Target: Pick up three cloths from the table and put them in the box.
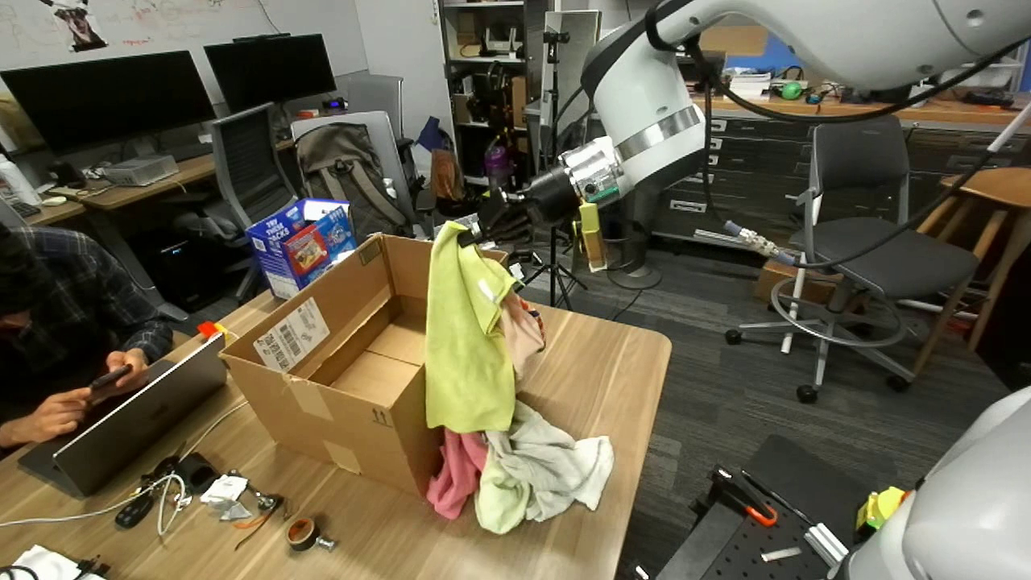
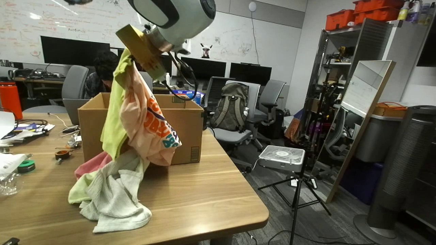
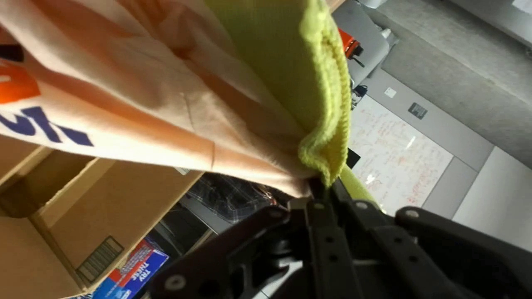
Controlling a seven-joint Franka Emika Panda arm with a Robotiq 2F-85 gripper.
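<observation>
In an exterior view, the gripper (image 1: 469,235) is pinched on the top of a green cloth (image 1: 469,354). The cloth hangs limp right below it and, from here, hides one end of the box (image 1: 282,411), which stands on the table (image 1: 600,362). Its hem overlaps a pink cloth (image 1: 457,475) and a grey cloth (image 1: 556,467) crumpled at the foot of the box; whether it touches them I can't tell.

In an exterior view, a peach cloth (image 2: 134,119) with a bright print (image 2: 158,126) dangles beside the green one from the same grip. The gripper is higher than the box's rim, and both cloths hang outside, in front of its wall. Well below it lie the pink and grey cloths, with pale green fabric (image 2: 80,192) against the grey.

In the wrist view, the gripper comes in from the bottom, its jaws close together, the bunched edges of the green and peach cloths caught at the tips. Both spread from there up and leftward, overlapping. Beyond the peach cloth, lower left, sits the box, with a blue carton (image 3: 137,265) just past its edge.
</observation>
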